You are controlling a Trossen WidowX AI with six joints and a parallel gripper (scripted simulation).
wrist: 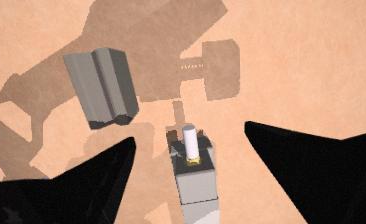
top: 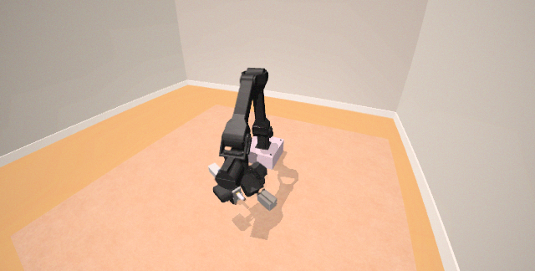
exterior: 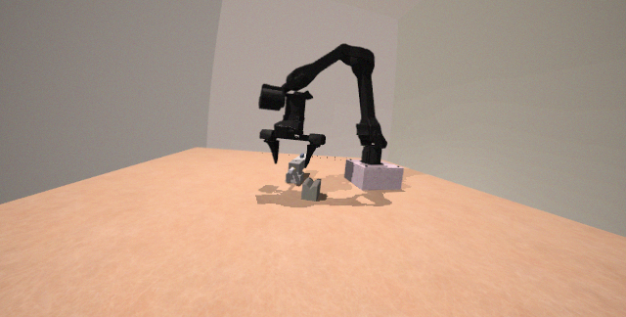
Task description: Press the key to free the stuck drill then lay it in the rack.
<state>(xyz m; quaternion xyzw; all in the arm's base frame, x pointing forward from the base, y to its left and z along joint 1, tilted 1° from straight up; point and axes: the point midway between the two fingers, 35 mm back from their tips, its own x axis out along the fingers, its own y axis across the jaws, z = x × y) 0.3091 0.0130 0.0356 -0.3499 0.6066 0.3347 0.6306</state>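
The drill [top: 240,196] [wrist: 190,142] is a white rod with a yellow collar at its base. It sticks out of the end of the long grey housing [top: 214,169] [exterior: 296,164] [wrist: 198,187]. The key [exterior: 302,156] shows as a small dark blue spot on top of the housing in the exterior view; the wrist view does not show it. The rack [top: 267,199] [exterior: 311,191] [wrist: 99,87] is a grey block with a V-shaped groove, beside the drill's end. My gripper [exterior: 291,164] [wrist: 190,134] is wide open and empty above the drill end, with one finger on each side of the rod in the wrist view.
The arm's pale pink base block [top: 276,154] [exterior: 381,178] stands behind the housing. The arm hides much of the housing in the top view. Shadows of the arm fall around the rack and the drill end.
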